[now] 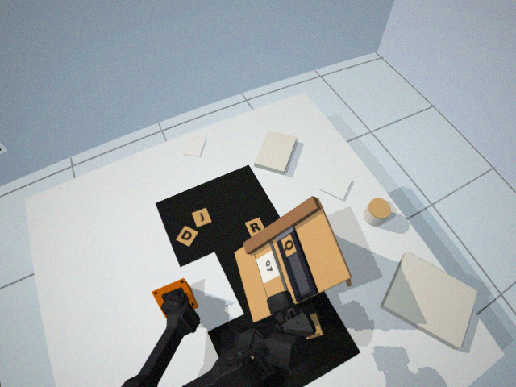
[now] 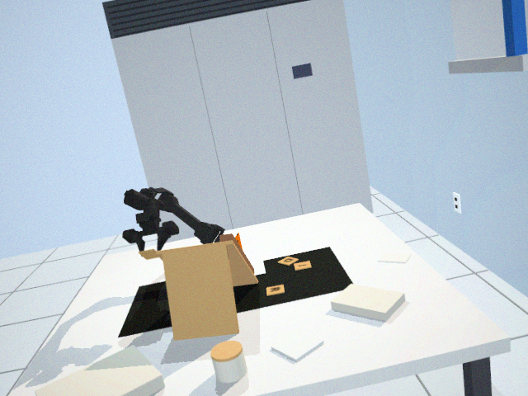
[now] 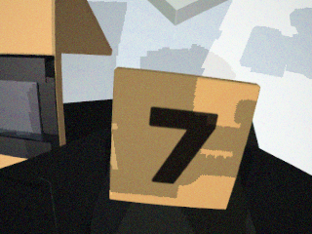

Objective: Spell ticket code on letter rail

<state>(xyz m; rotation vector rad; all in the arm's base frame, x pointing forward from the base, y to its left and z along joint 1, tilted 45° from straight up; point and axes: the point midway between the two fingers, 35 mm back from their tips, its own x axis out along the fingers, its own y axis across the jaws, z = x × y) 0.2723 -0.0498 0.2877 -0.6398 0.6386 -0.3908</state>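
The gripper [image 1: 312, 326] [image 2: 149, 249] is grasping the tan, square 7 tile [image 1: 315, 326] [image 3: 182, 141] beyond the rail's [image 1: 303, 266] [image 3: 21, 104] open end; the wrist view is showing its bold black numeral, which the top view is not.

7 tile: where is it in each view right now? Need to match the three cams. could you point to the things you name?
Top: lower right of centre, partly hidden by the gripper [image 1: 310, 329], the 7 unreadable.
Exterior: not identifiable.
Wrist: the 7 tile [image 3: 168, 141] fills the centre, figure upright.
Shared landmark: the tan board [image 1: 329, 254] [image 2: 202, 294] [image 3: 24, 29], at the left edge in wrist.
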